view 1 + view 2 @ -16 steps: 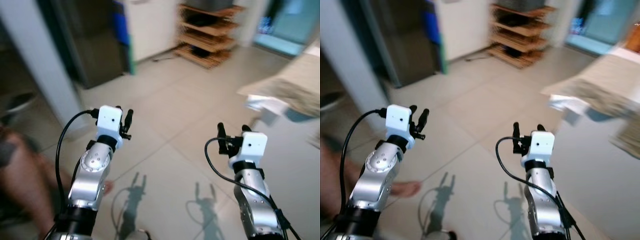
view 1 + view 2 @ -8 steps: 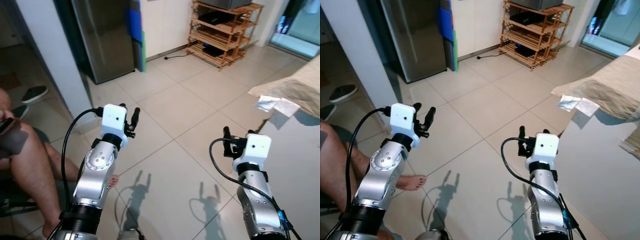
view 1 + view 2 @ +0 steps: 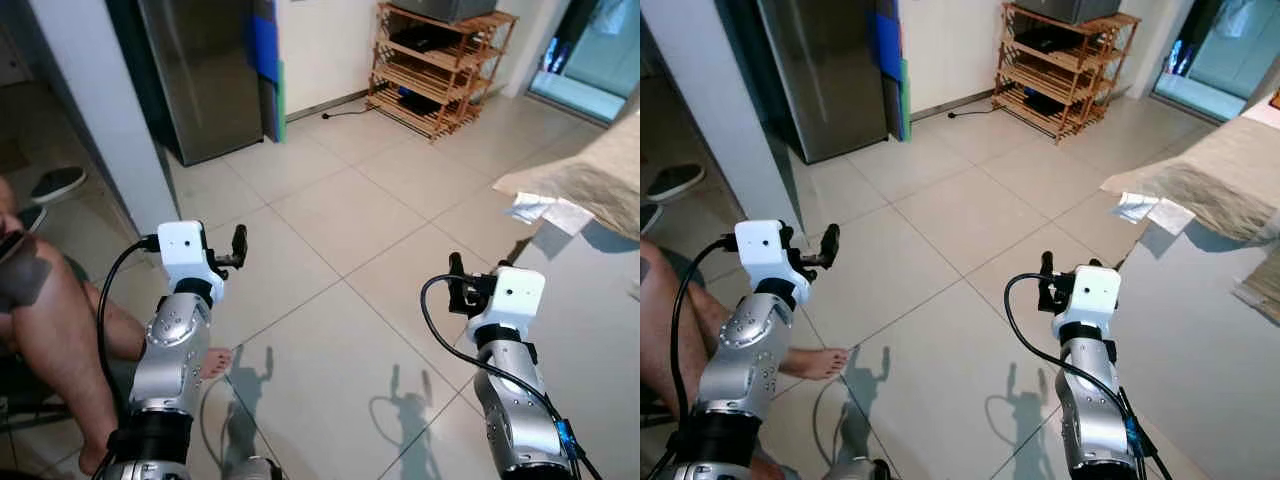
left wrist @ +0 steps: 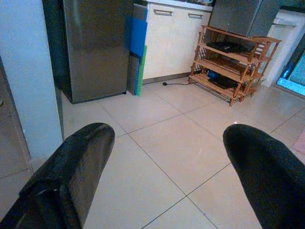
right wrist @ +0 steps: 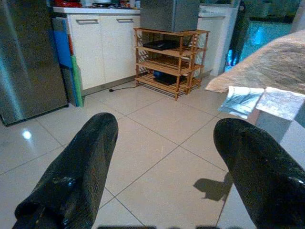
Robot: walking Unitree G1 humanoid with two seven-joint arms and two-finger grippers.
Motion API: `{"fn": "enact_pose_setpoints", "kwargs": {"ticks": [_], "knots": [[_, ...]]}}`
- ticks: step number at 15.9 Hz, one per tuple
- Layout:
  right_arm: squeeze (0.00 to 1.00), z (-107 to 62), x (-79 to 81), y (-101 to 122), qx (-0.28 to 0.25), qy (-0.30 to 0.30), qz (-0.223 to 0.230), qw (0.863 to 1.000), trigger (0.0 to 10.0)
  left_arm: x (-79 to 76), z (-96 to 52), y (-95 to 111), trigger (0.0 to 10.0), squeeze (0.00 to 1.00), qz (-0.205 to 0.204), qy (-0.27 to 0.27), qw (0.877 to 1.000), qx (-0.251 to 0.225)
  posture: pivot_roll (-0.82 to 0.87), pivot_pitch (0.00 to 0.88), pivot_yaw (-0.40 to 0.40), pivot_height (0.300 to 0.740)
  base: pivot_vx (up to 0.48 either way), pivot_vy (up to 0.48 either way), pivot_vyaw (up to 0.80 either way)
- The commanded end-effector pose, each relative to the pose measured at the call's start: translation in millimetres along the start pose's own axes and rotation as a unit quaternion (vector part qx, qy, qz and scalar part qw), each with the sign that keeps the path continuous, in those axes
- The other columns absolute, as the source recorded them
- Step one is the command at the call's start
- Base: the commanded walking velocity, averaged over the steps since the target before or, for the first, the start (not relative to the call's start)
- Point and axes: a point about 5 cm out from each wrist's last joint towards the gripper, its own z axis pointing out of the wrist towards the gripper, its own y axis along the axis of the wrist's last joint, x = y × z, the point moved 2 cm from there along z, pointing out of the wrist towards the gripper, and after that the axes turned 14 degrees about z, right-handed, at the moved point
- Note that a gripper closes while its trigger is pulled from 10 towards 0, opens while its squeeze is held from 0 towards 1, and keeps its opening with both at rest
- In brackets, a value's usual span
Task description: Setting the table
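**Both grippers raised and empty over the tiled floor, table off to the right**

At the far left a person's bare leg point(image 3: 45, 330) and foot point(image 3: 820, 362) rest on the floor, beside the robot's left arm. A white pillar point(image 3: 100, 110) stands just behind, with a sandal point(image 3: 57, 184) lying beyond it.

The left gripper point(image 3: 238, 246) is held up in front of the robot over the pale floor tiles point(image 3: 340, 215). In the left wrist view its two black fingers point(image 4: 71, 176) stand well apart, released, with nothing between them but floor.

Ahead, past that gripper, stands a steel refrigerator point(image 3: 200, 70), with blue and green boards point(image 3: 268, 60) leaning against the wall beside it. Further right is a wooden shelf rack point(image 3: 440, 55) holding dark items, with a grey box on top.

The right gripper point(image 3: 470, 280) is likewise raised over the tiles, well apart from the left one. The right wrist view shows its fingers point(image 5: 76, 167) spread wide, holding nothing.

At the far right the table point(image 3: 1200, 320) shows as a grey surface just beside the right arm, to the outside of the right gripper and not between its fingers. A beige cloth point(image 3: 590, 175) covers the table's far end, with a folded white paper or cloth point(image 3: 550, 210) hanging at the cloth's near edge. What else lies on the table cannot be made out.
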Motion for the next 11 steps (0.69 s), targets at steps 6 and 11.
{"fn": "enact_pose_setpoints", "kwargs": {"ticks": [6,11], "knots": [[0.0,6.7,2.0,6.1,-0.006,0.011,-0.001,1.0,10.0,-15.8,2.3,8.2,10.0,1.0,0.048,-0.043,0.998,-0.021,0.05,0.0,-0.032,0.74,0.0,0.0,0.0],[0.0,6.7,2.8,4.8,0.0,0.015,-0.01,1.0,10.0,-16.3,2.2,8.5,10.0,0.55,0.044,-0.045,0.998,-0.022,0.05,0.0,-0.032,0.74,0.0,0.0,0.0]]}}
